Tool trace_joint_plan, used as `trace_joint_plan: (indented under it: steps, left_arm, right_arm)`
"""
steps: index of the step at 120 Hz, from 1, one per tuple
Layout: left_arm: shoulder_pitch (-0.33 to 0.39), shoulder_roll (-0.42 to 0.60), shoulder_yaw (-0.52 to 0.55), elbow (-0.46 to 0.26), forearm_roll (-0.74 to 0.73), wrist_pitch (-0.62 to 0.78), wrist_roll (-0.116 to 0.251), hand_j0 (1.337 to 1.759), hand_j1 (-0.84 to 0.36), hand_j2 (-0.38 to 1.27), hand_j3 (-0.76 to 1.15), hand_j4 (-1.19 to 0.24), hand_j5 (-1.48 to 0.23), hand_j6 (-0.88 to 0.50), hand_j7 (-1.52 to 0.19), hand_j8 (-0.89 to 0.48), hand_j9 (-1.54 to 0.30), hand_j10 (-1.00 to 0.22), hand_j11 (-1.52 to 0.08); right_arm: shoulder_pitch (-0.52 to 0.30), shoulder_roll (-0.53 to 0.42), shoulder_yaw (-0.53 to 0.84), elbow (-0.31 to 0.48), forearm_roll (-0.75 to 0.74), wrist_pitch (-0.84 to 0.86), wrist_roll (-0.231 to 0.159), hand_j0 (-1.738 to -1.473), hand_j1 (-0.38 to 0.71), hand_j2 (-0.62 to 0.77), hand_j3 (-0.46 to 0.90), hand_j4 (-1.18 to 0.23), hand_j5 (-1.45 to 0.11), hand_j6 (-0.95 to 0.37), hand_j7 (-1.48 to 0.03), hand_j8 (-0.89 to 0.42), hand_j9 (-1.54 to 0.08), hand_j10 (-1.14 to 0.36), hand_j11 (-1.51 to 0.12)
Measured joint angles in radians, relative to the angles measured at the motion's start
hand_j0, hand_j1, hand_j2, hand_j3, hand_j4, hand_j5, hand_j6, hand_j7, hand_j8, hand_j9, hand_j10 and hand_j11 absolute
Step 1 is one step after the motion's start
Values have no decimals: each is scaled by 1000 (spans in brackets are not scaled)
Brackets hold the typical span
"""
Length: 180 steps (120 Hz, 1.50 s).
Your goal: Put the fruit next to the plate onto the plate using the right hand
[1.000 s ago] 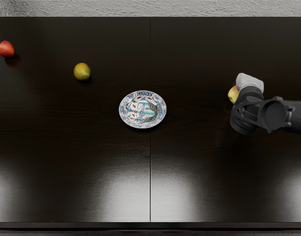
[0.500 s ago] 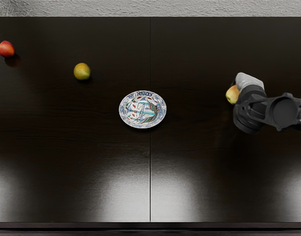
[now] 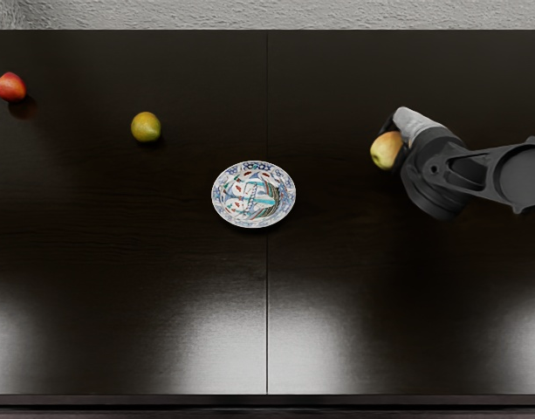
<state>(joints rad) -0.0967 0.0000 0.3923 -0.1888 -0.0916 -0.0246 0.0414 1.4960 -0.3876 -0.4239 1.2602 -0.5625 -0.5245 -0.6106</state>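
A yellow apple with a red blush (image 3: pixel 386 149) is held in my right hand (image 3: pixel 405 140), whose arm comes in from the right edge. The hand's fingers are wrapped around the fruit, which shows at the hand's left side, to the right of the plate. The patterned blue and white plate (image 3: pixel 253 194) lies at the table's middle with nothing on it. The hand and apple are well apart from the plate's right rim.
A yellow-green fruit (image 3: pixel 146 127) lies on the dark table to the upper left of the plate. A red apple (image 3: pixel 10 86) sits near the far left edge. A seam runs down the table's middle.
My right hand has moved left and slightly up with the yellow apple, closing some of the distance to the plate. The other fruits and the plate have not moved.
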Motion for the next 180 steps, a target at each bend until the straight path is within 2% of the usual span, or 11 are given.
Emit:
trace_joint_plan:
  steps: [40,107,162,168,180]
  left_arm:
    - [5,0,-1,4,0,0,0,1658,71,46,0,-232,-301,-232,-301,-232,-301,-232,-301]
    - [5,0,2,6,0,0,0,1658,71,46,0,-232,-301,-232,-301,-232,-301,-232,-301]
    - [5,0,2,6,0,0,0,1658,71,46,0,-232,-301,-232,-301,-232,-301,-232,-301]
    - [5,0,2,6,0,0,0,1658,71,46,0,-232,-301,-232,-301,-232,-301,-232,-301]
    - [5,0,2,6,1,0,0,1658,71,47,0,-232,-301,-232,-301,-232,-301,-232,-301]
  right_arm:
    - [32,44,51,52,12,1,0,-1653,166,-18,0,-442,-744,-327,-720,-409,-738,-538,-739]
    - [71,148,149,53,32,38,-1,-1652,184,-44,0,-398,-781,-287,-749,-370,-771,-559,-771]
    - [124,315,163,-13,87,47,0,-1654,198,39,2,-399,-869,-270,-816,-360,-860,-593,-862]
    - [121,333,163,-29,87,48,0,-1654,193,61,1,-427,-876,-271,-820,-357,-874,-589,-878]
    - [114,361,162,-61,86,51,1,-1651,136,14,0,-458,-874,-325,-826,-411,-882,-591,-887]
